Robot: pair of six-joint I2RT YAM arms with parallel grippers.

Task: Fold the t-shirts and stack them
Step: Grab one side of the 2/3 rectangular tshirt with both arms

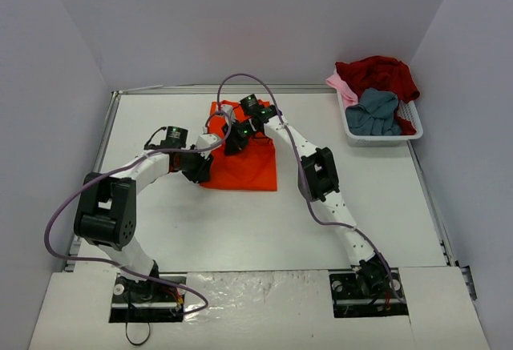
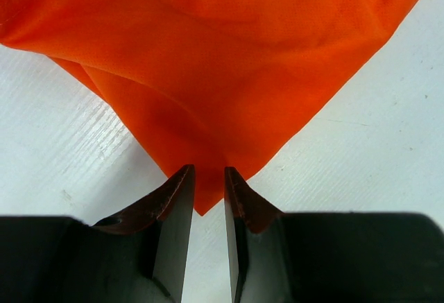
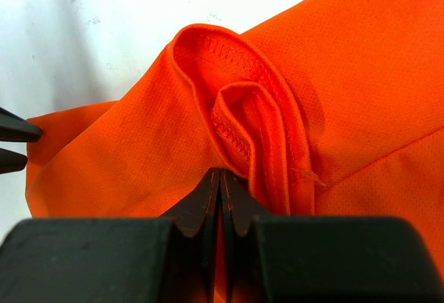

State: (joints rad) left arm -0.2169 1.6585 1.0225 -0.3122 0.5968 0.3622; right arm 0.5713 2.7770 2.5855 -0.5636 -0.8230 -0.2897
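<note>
The bright orange-red t-shirt (image 1: pixel 250 166) lies partly folded in the middle of the table. My right gripper (image 3: pixel 220 172) is shut on a bunched fold of it beside a stitched hem (image 3: pixel 239 119), and orange cloth shows between its fingers. From above, that right gripper (image 1: pixel 237 140) sits over the shirt's upper left part. My left gripper (image 2: pixel 208 171) stands narrowly open at the shirt's near left corner (image 2: pixel 202 202). That corner's tip lies on the table between the fingertips, with bare table showing through the gap. From above, the left gripper (image 1: pixel 200 170) is at the shirt's left edge.
A white slatted basket (image 1: pixel 377 139) stands at the back right. It holds a dark red t-shirt (image 1: pixel 381 74), a grey-blue one (image 1: pixel 375 114) and a pale pink one (image 1: pixel 343 87) hanging over its rim. Walls close in the table on three sides.
</note>
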